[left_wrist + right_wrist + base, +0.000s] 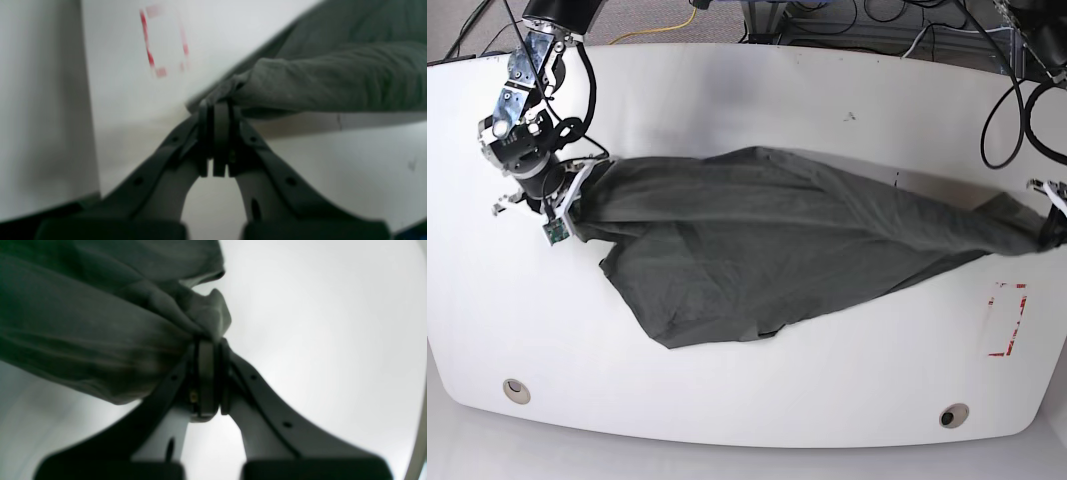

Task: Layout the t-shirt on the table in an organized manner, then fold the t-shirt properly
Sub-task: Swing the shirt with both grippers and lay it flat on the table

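The dark charcoal t-shirt (pixel 757 240) is stretched across the white table (pixel 727 100) between both arms, its lower part sagging onto the tabletop. In the base view my right gripper (pixel 585 188) at the left is shut on one end of the cloth. Its wrist view shows the black fingers (pixel 206 373) pinching a bunched fold of the t-shirt (pixel 100 323). At the far right edge, my left gripper (pixel 1049 222) is shut on the other end. There, the closed fingers (pixel 218 133) clamp the hem of the t-shirt (pixel 333 80) above the table (pixel 133 100).
A red tape rectangle (pixel 1007 318) marks the table at the right, under the left gripper, and shows in the left wrist view as the red tape rectangle (pixel 163 40). Two round grommet holes (pixel 516 389) (pixel 953 414) sit near the front edge. Cables (pixel 997 110) hang at the back right.
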Controlling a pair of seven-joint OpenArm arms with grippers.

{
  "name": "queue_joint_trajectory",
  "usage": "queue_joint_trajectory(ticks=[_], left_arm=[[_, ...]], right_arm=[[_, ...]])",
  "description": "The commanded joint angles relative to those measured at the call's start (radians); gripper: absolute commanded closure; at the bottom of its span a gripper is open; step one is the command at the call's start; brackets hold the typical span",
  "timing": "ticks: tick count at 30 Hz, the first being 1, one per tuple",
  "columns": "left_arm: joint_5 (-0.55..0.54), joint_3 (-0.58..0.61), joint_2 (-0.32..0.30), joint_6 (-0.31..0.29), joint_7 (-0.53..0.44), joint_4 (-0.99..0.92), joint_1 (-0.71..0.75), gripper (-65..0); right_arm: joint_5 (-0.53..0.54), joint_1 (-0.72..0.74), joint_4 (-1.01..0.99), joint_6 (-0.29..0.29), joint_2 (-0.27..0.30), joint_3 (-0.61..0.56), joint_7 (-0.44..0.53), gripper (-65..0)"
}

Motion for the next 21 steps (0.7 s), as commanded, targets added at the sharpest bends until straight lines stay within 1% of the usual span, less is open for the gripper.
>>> queue_joint_trajectory(ticks=[1,6,9,21], left_arm=[[-0.012,-0.029,-0.024,-0.001,-0.021,0.012,0.056,0.0],[-0.012,-0.061,-0.022,-0.001,-0.021,0.011,0.175,0.0],[-0.012,-0.065,-0.022,-0.001,-0.021,0.009,0.223,0.0],[-0.009,-0.065,-0.025,-0.001,-0.021,0.009,0.346,0.0]], right_arm=[[0.005,-0.015,0.021,-0.006,0.001,0.006,0.030,0.0],[0.002,-0.056,0.021,-0.006,-0.007,0.006,0.036,0.0],[0.003,-0.078,0.021,-0.006,-0.008,0.006,0.036,0.0],[-0.001,-0.145,0.021,-0.006,-0.008,0.007,0.038,0.0]])
